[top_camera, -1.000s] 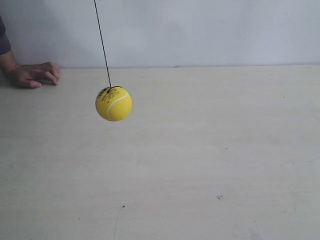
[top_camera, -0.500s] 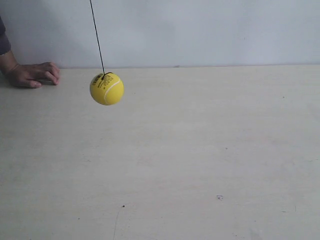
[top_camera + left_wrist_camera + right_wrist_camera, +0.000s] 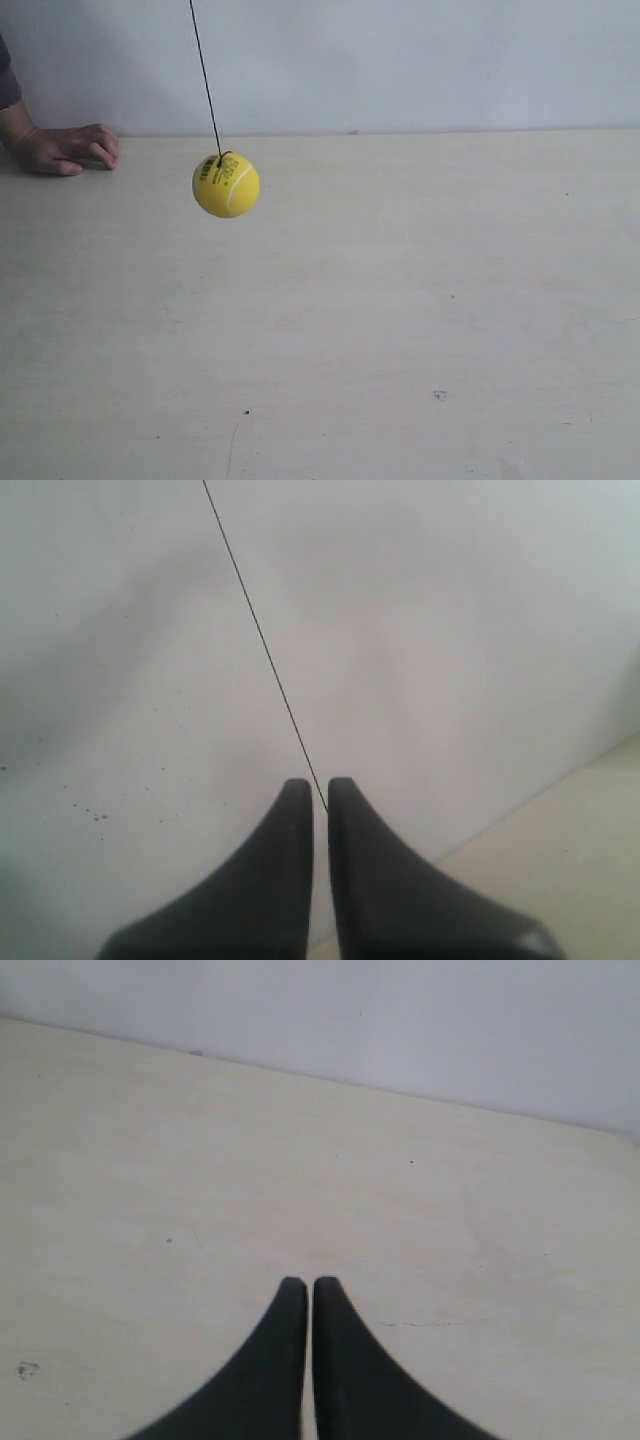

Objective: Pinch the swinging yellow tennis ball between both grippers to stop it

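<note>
We see a hand (image 3: 68, 148) resting at the bench's (image 3: 420, 300) back edge. Beside it the ball (image 3: 226, 185) hangs on its string (image 3: 205, 80) above the bench. Our left pincer (image 3: 320, 785) is clenched on nothing, with the string running past its tips. Our right pincer (image 3: 300, 1285) is clenched too and empty.

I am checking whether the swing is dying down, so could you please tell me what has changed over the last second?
The yellow tennis ball swung toward the exterior view's left and upward, then came back rightward and slightly lower, ending near where it began but higher in the picture. Nothing took hold of it. The person's hand and the table stayed as they were.
</note>
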You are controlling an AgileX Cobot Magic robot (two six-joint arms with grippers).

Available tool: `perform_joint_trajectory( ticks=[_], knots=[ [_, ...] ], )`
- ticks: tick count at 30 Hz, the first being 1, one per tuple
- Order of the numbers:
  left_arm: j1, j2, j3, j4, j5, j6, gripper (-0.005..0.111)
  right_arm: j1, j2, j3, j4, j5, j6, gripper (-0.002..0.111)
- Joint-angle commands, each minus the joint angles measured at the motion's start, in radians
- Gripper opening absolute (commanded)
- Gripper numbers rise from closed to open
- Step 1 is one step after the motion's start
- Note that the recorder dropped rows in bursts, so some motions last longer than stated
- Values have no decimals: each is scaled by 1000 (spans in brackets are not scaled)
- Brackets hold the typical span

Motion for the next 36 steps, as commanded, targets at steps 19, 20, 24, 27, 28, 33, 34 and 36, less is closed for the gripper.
perform_joint_trajectory(
  ticks=[19, 20, 24, 27, 28, 33, 34, 36],
  knots=[
    [1, -1, 4, -8, -8, 2, 5, -2, -5, -1, 10, -79, 71, 0],
    [1, -1, 4, -8, -8, 2, 5, -2, -5, -1, 10, -106, 118, 0],
    [1, -1, 4, -8, -8, 2, 5, -2, -5, -1, -100, -201, 316, 0],
    [1, -1, 4, -8, -8, 2, 5, -2, -5, -1, -202, -203, 382, 0],
    [1, -1, 4, -8, -8, 2, 5, -2, -5, -1, -221, -203, 391, 0],
    [1, -1, 4, -8, -8, 2, 5, -2, -5, -1, -374, -132, 487, 0],
    [1, -1, 4, -8, -8, 2, 5, -2, -5, -1, -422, -116, 523, 0],
    [1, -1, 4, -8, -8, 2, 5, -2, -5, -1, -536, -84, 639, 0]
  ],
)
